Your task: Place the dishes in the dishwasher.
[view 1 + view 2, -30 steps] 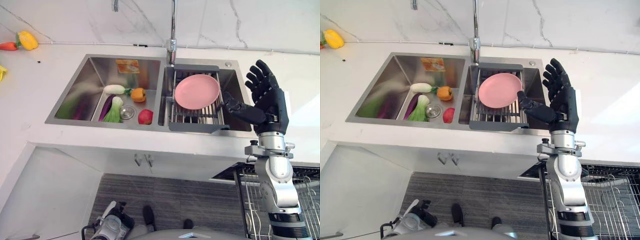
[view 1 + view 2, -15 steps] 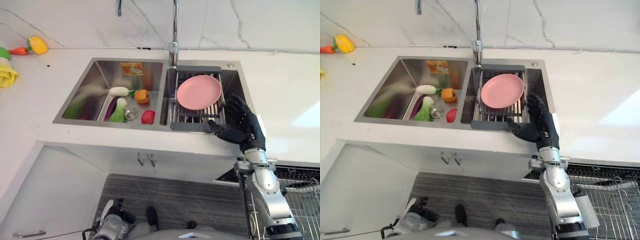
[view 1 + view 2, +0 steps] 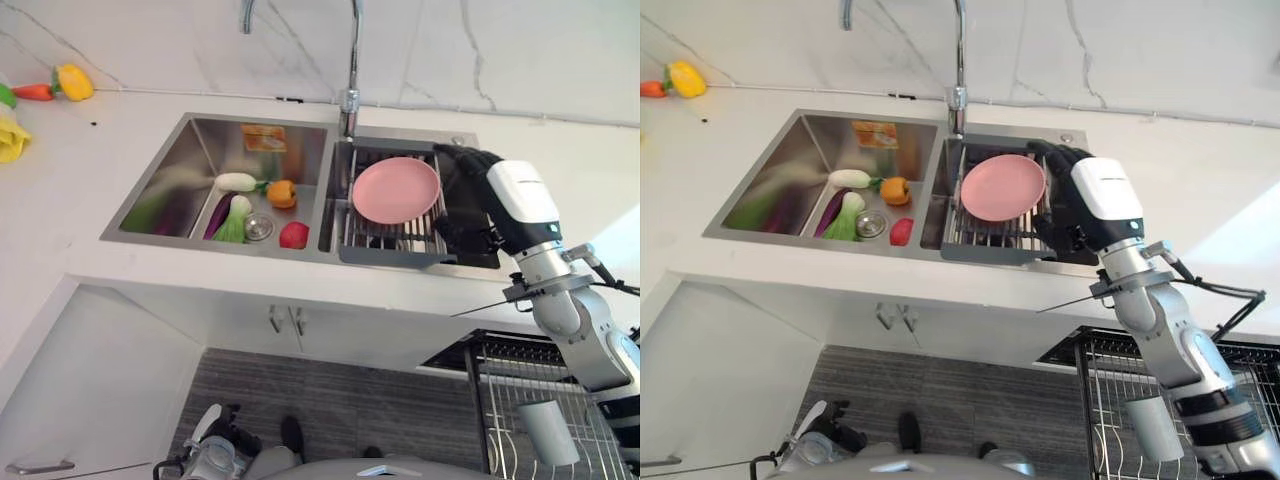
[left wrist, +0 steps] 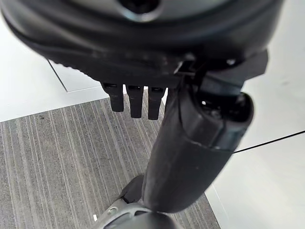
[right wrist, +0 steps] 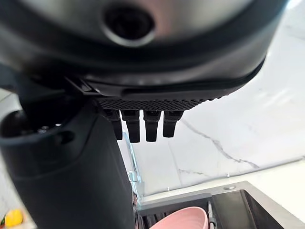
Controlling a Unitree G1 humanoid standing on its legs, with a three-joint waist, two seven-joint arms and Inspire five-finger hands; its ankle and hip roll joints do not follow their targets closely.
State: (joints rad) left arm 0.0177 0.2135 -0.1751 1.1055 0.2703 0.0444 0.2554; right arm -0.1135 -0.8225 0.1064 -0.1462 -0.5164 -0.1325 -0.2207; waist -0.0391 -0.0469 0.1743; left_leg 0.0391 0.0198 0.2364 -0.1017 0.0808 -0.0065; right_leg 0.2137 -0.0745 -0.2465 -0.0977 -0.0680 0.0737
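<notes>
A pink plate (image 3: 395, 190) leans in the dark dish rack (image 3: 390, 257) over the right basin of the steel sink (image 3: 165, 175). My right hand (image 3: 468, 200) hovers at the plate's right edge, its white-covered back turned up and its fingers (image 5: 147, 125) loosely extended, holding nothing. The plate's rim (image 5: 183, 222) shows past that hand in the right wrist view. My left hand (image 4: 190, 143) hangs open low over the grey striped floor, far from the sink. The dishwasher's wire rack (image 3: 510, 400) is pulled out at the lower right.
A pale cup (image 3: 548, 432) stands in the wire rack. The left basin holds a white radish (image 3: 232, 181), an orange pepper (image 3: 280, 192), greens (image 3: 235, 222) and a red fruit (image 3: 293, 235). The faucet (image 3: 349, 60) rises behind the rack. A yellow pepper (image 3: 73, 82) lies on the far-left counter.
The camera shifted. My right hand dropped from a raised open pose to beside the plate's right edge with its back turned up.
</notes>
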